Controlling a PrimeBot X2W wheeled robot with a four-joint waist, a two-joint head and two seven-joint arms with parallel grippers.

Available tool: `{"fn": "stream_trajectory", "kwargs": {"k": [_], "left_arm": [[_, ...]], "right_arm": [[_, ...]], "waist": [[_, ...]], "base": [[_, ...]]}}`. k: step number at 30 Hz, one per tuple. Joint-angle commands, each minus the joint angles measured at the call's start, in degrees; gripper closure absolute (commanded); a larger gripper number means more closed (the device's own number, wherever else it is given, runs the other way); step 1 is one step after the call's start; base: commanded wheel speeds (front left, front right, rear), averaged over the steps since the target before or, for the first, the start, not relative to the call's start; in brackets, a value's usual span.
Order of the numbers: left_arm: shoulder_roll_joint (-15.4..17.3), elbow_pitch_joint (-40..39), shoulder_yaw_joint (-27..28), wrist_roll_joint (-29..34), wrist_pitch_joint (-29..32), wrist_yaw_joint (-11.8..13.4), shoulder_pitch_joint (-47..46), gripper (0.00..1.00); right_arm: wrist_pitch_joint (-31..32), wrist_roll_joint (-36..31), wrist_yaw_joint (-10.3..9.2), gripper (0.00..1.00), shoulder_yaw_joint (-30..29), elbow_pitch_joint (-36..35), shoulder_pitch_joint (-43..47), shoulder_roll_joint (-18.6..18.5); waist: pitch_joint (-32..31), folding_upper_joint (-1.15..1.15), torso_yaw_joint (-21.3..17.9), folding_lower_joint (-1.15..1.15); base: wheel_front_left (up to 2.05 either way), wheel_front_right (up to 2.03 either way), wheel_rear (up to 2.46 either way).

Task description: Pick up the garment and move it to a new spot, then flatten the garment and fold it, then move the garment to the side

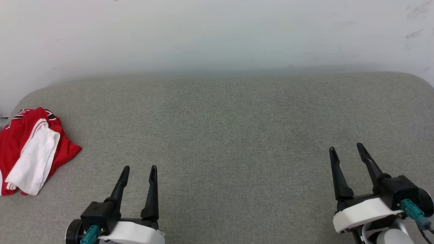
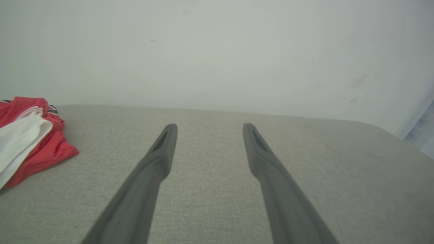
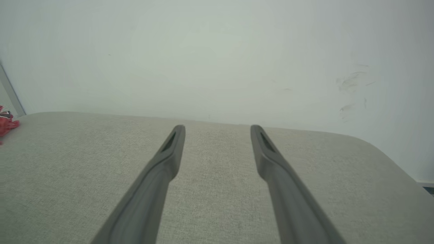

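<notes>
Garment: the red jersey [image 1: 20, 135] lies crumpled in a heap at the far left edge of the desk [image 1: 217, 128], with a white sleeve draped over its top and front.
Garment, head view: most of the heap shows from above, with black-and-white trim at its far end; its left side runs off the picture.
Garment, left wrist view: the same heap [image 2: 51, 149] seen low from the side, with the red fabric bunched up off the cover and the white sleeve sloping down toward the camera.
Garment, right wrist view: a small red scrap [image 3: 6, 123] at the left edge, well apart from the fingers.
Left pincer: wide open [image 1: 140, 168] and holding nothing, well above the near left of the desk, near the garment but clear of it.
Left pincer, own wrist view: two dark fingers spread apart [image 2: 209, 126] with bare grey cover between them.
Right pincer: wide open [image 1: 346, 147] and holding nothing, at the near right, well apart from the garment.
Right pincer, own wrist view: fingers spread [image 3: 217, 127] over plain cover.
Desk: grey woven cover with rounded far corners.
Wall: pale [image 1: 217, 34], behind the desk. The head view shows dark scuffs at the upper right, and the right wrist view shows scuffs at closer range [image 3: 349, 84].
Right wrist view, left edge: a thin grey strip [image 3: 10, 93] slants against the wall.
</notes>
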Motion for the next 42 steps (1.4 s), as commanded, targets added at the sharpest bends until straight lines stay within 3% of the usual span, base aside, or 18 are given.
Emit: {"fn": "stream_trajectory", "kwargs": {"k": [1, 12, 22, 42], "left_arm": [[0.0, -0.3, 0.5, 0.2, -0.5, -0.5, 0.4, 0.0], [-0.5, 0.2, 4.0, -4.7, -1.7, -2.9, 1.5, 0.0], [-0.5, 1.4, 3.1, -2.5, -2.3, -3.6, 1.9, 0.0], [-0.5, 2.3, 2.8, -2.9, -2.3, -3.8, 1.6, 0.0]], "right_arm": [[-0.4, 0.7, -0.03, 0.0, 0.3, -0.3, -0.2, 0.0], [-1.6, 8.8, -0.04, 0.0, 0.4, 2.1, 0.3, 0.0], [-2.2, 5.6, -0.04, 0.0, 0.4, 3.4, -0.2, 0.1], [-2.2, 6.8, -0.04, 0.0, 0.9, 3.7, 0.5, 0.1]], "waist": [[0.0, 0.0, 0.0, 0.0], [-0.1, 0.0, -0.3, 0.0], [-0.1, 0.0, -0.4, 0.0], [-0.4, 0.0, 0.7, 0.0]], "base": [[0.0, 0.0, 0.0], [0.0, 0.0, 0.0], [0.0, 0.0, 0.0], [0.0, 0.0, 0.0]]}}
